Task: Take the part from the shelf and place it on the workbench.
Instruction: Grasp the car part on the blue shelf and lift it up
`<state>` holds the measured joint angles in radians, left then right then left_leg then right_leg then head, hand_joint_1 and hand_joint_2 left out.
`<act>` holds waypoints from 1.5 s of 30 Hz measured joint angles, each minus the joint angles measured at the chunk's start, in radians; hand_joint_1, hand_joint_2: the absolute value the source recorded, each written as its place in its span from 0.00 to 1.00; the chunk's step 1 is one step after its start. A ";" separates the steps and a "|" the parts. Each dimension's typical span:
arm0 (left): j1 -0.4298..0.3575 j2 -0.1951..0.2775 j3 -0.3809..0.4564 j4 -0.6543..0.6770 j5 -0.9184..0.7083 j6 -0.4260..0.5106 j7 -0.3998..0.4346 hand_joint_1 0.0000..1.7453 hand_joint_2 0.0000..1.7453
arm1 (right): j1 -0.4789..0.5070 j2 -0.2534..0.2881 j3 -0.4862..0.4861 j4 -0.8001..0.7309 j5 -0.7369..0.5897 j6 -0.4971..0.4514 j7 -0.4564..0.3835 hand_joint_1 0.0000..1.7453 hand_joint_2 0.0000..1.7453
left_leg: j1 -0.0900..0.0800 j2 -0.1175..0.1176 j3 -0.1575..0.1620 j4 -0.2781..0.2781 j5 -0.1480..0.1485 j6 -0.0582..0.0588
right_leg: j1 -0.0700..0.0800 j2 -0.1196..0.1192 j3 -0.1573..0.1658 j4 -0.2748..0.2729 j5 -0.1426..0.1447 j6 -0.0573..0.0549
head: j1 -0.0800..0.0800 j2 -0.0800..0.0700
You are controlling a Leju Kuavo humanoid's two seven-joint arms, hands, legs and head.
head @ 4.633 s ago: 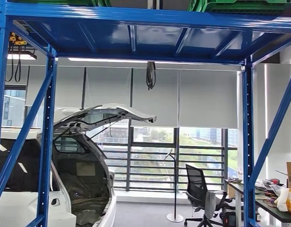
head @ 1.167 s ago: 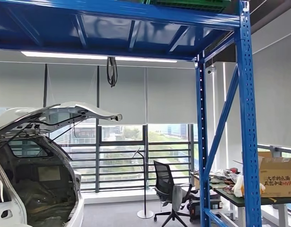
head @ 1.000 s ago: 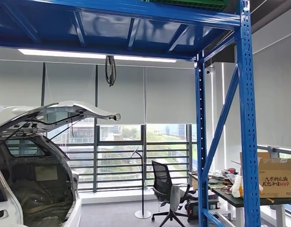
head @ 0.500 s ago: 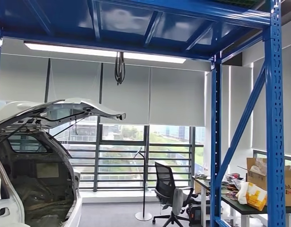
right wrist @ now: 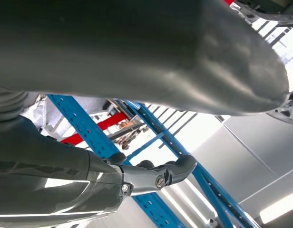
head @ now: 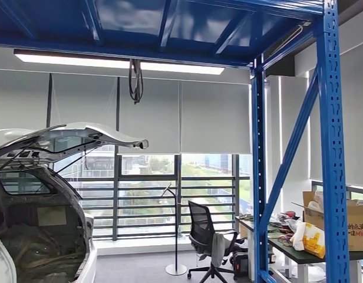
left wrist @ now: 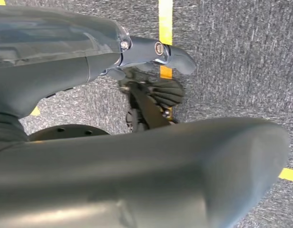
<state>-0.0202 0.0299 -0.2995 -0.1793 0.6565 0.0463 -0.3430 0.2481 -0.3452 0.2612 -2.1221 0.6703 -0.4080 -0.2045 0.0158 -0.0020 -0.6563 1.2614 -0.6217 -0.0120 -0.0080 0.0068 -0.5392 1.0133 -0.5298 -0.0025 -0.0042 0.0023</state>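
No part was visible; the shelf (head: 330,147) frame stood ahead. The left hand (left wrist: 152,95) and the right hand (right wrist: 152,178) held nothing, fingers loosely apart. The robot should face the shelf squarely and locate the part before reaching.

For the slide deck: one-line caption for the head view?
Blue shelf frame framing a white car with open hatch, office chair and cluttered desk.

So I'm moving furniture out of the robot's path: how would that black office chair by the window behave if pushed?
The office chair stands on a splayed, star-shaped base, so it would probably roll rather than scrape. Its mesh-looking back suggests it is fairly light. The grey cloth draped on its seat looks floppy and might slip off.
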 joint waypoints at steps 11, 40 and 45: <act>-0.002 0.003 0.000 0.002 0.000 0.003 -0.006 0.00 0.00 | -0.006 0.002 0.005 0.001 0.003 0.000 0.001 0.00 0.00 | -0.004 0.001 0.075 -0.204 0.097 0.051 | -0.004 -0.002 -0.029 0.143 -0.091 0.051 | -0.001 0.001; 0.006 0.001 -0.009 0.004 0.005 -0.004 -0.006 0.00 0.00 | 0.013 -0.003 -0.070 0.005 -0.180 0.176 -0.050 0.00 0.00 | 0.001 -0.003 0.056 -0.208 0.116 0.019 | 0.004 -0.002 0.032 -0.008 -0.022 0.011 | 0.000 0.000; 0.004 0.001 -0.011 0.004 0.006 -0.004 -0.006 0.00 0.00 | 0.026 -0.013 -0.111 0.017 -0.077 0.169 0.002 0.00 1.00 | -0.001 -0.004 0.059 -0.208 0.109 0.029 | 0.004 -0.002 0.041 -0.021 -0.022 0.012 | 0.000 0.000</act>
<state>-0.0161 0.0312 -0.3107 -0.1755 0.6623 0.0421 -0.3492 0.2741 -0.3584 0.1505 -2.1056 0.5929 -0.2393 -0.2021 0.0146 -0.0055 -0.5974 1.0537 -0.5128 0.0172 -0.0041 0.0047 -0.4979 0.9919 -0.5521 0.0097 -0.0043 0.0023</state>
